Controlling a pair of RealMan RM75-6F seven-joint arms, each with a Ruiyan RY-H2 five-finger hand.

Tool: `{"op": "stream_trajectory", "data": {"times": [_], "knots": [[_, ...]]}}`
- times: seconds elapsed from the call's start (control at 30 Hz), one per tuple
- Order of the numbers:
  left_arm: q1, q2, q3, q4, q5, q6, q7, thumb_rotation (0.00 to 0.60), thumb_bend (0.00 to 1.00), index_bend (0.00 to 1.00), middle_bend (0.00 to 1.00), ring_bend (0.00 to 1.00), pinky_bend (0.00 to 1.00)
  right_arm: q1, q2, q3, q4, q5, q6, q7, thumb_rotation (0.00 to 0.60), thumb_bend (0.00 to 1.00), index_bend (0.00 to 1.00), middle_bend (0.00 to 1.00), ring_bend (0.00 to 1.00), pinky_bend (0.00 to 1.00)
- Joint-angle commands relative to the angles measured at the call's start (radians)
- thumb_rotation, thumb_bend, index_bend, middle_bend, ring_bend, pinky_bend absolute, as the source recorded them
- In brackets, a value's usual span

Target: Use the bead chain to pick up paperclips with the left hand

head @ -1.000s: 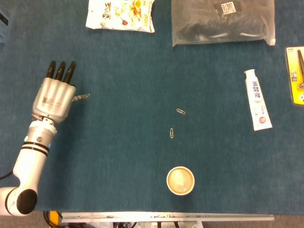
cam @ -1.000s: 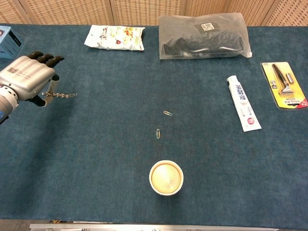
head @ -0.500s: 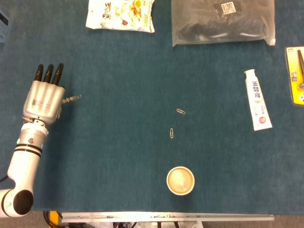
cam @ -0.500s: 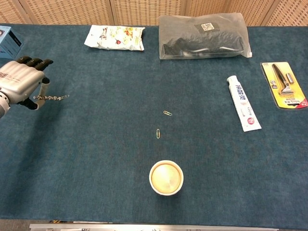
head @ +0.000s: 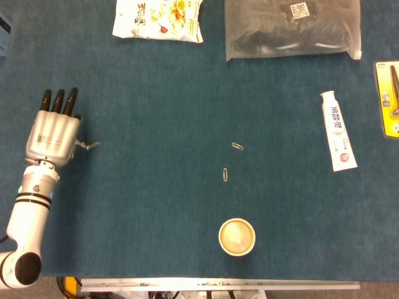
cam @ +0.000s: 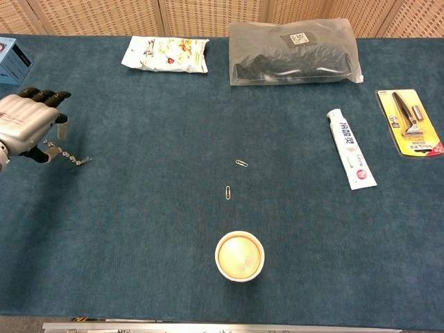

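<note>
I see the big blue table [head: 156, 93] first. At the far edge lie a dark plastic bag [head: 293, 28] and a snack packet [head: 159, 17]. My left hand [head: 53, 134] is at the left side and holds the bead chain [cam: 66, 155], which hangs off to the side of it. My right hand is out of sight. A paper cup [head: 237, 237] stands near me. Two tiny paperclips [head: 225, 174] [head: 237, 147] lie mid-table, far from the chain.

matt blue cloth table [cam: 139, 229], glossy plastic bag [cam: 295, 52], metal bead chain [cam: 68, 156]
</note>
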Motion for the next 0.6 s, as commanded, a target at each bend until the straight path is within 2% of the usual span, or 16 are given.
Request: {"op": "stream_trajectory", "data": {"times": [0.03, 0.2, 0.3, 0.43, 0.6], "knots": [[0.005, 0.002, -0.001, -0.002, 0.0, 0.001, -0.002, 0.6, 0.35, 0.36, 0.0, 0.0, 0.05, 0.001, -0.001, -0.001, 0.0, -0.001, 0.0, -0.002, 0.6, 0.63, 0.44, 0.36, 0.2, 0.33], [0.022, 0.015, -0.006, -0.018, 0.009, 0.018, -0.014, 0.6, 0.35, 0.23, 0.0, 0.0, 0.05, 0.004, -0.001, -0.004, -0.002, -0.006, -0.002, -0.011, 0.6, 0.63, 0.44, 0.36, 0.2, 0.33], [0.039, 0.035, -0.014, -0.045, 0.025, 0.043, -0.04, 0.6, 0.35, 0.2, 0.0, 0.0, 0.05, 0.007, -0.002, -0.007, -0.003, -0.01, -0.003, -0.017, 0.6, 0.63, 0.44, 0.35, 0.2, 0.33], [0.067, 0.076, -0.019, -0.086, 0.087, 0.091, -0.09, 0.6, 0.35, 0.23, 0.0, 0.0, 0.06, 0.012, -0.004, -0.014, -0.007, -0.022, -0.006, -0.035, 0.6, 0.63, 0.44, 0.36, 0.2, 0.33], [0.111, 0.159, -0.009, -0.148, 0.22, 0.159, -0.184, 0.6, 0.35, 0.33, 0.03, 0.0, 0.07, 0.025, -0.011, -0.022, -0.014, -0.034, -0.015, -0.076, 0.6, 0.63, 0.44, 0.35, 0.2, 0.33]]}}
